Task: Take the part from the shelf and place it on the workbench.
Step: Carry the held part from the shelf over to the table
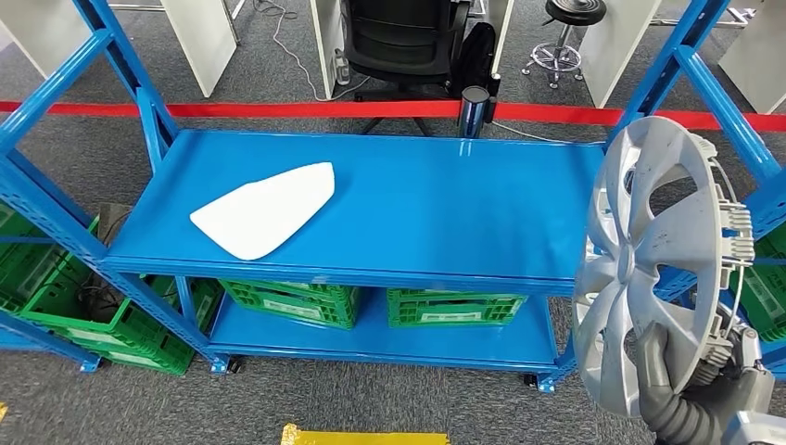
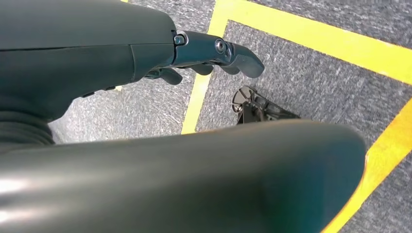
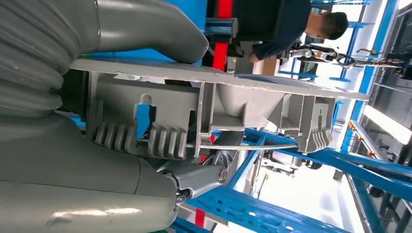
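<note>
Head view is showing the right hand (image 1: 690, 394) gripping the silver plastic wheel cover (image 1: 649, 269) by its lower rim, fingers (image 1: 652, 363) closing over the edge, the light, stiff, probably brittle disc standing upright above them beside the blue metal shelf (image 1: 389, 213).

The right hand (image 1: 690, 394) is seen as mid-grey throughout, with a thick, smooth thumb (image 3: 145, 26) and a ribbed, bellows-like wrist cover (image 3: 29, 58); a lighter metal link fixed by a round screw (image 3: 222, 174) is shown at the base of a finger. The left hand (image 2: 145, 53) is seen with a dark grey, glossy shell, and its darker fingers (image 2: 233, 56) are jointed with small round screws.
</note>
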Available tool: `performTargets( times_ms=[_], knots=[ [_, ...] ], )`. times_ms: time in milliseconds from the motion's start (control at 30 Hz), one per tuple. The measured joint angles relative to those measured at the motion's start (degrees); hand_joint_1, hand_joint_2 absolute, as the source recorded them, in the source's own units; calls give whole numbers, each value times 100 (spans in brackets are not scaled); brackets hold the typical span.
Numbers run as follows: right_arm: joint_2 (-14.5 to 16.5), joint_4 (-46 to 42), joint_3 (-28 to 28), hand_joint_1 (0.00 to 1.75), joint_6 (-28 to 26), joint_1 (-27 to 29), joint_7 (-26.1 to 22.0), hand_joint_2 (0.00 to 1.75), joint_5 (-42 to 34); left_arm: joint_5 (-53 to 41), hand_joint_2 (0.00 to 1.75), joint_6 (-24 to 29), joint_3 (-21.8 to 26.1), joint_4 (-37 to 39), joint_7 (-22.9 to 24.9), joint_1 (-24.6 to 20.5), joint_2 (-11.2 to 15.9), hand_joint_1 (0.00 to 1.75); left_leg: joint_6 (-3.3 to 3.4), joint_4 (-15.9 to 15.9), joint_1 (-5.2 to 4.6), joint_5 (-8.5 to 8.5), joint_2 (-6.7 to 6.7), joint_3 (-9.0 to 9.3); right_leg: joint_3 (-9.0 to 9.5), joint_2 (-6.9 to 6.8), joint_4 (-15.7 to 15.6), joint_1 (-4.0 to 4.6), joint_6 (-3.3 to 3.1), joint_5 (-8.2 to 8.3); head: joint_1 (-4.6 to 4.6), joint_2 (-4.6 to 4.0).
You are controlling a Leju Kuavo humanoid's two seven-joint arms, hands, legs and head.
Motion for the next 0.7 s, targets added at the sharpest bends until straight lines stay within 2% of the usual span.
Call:
performTargets(
  times_ms=[100,133,167,200,267,300,333,367,400,433,500,567,633,667,700],
  knots=[
    [51,2,0,175,0,-1,-20,175,128,-2,0,62,5,0,123,-3,-10,0,59,-15,5,40,7,31,-3,2,0,-11,53,5,-5,0],
    [65,5,0,175,0,-5,-26,175,173,-1,0,88,7,0,162,-5,-19,0,83,-49,20,79,16,61,-32,-1,46,-8,73,-48,-2,0],
    [73,10,1,175,0,-14,-14,175,214,11,0,109,7,-1,200,-7,-32,0,109,-82,39,121,27,89,-89,-5,186,-5,91,-167,15,0],
    [77,17,1,175,0,-24,17,175,248,29,0,125,8,-1,226,-8,-45,0,128,-109,57,149,38,102,-185,-9,436,-5,106,-349,40,0],
    [83,33,1,175,0,-32,88,175,275,68,0,137,11,-1,261,-4,-63,0,144,-90,58,166,44,68,-433,-14,1159,-7,132,-729,91,0],
    [88,44,-3,175,0,-23,103,175,256,79,0,140,13,0,271,-2,-72,0,143,-66,57,165,43,43,-522,-15,1441,-10,142,-818,104,0],
    [95,54,-8,175,0,-10,103,175,226,85,0,145,14,0,285,-1,-83,0,141,-38,57,163,42,15,-536,-15,1543,-13,148,-807,116,0],
    [101,61,-14,175,0,1,95,175,193,87,0,152,15,0,299,-1,-95,0,137,-9,58,160,39,-13,-458,-17,1434,-18,150,-705,130,0],
    [106,65,-19,175,0,6,85,175,171,88,0,158,15,-1,310,-2,-110,0,128,24,60,155,35,-40,-283,-21,1115,-24,149,-540,144,0],
    [110,66,-24,175,0,6,75,175,158,88,0,162,15,-1,317,-3,-125,0,113,55,62,151,33,-67,-82,-24,737,-27,139,-445,156,0],
    [121,67,-42,175,-1,9,43,175,109,90,0,165,16,-1,320,-8,-142,0,49,110,52,157,26,-126,204,-19,240,-3,84,-336,168,0],
    [140,70,-82,175,-1,25,-36,175,-7,95,0,163,17,-1,313,-8,-148,0,-42,126,46,197,21,-168,230,-7,178,31,-1,-312,157,0],
    [173,76,-127,175,0,43,-165,175,-190,102,0,159,18,-1,273,-5,-152,0,-116,158,59,173,23,-210,185,-16,132,22,-100,-257,130,0],
    [192,80,-149,175,0,51,-238,175,-288,107,0,157,19,0,244,-4,-157,0,-142,255,65,60,26,-267,159,-23,108,15,-151,-216,104,0],
    [213,86,-170,175,0,61,-316,175,-388,110,0,156,20,0,214,-4,-162,0,-161,468,70,-138,29,-360,122,-32,87,11,-198,-171,72,0]
  ],
)
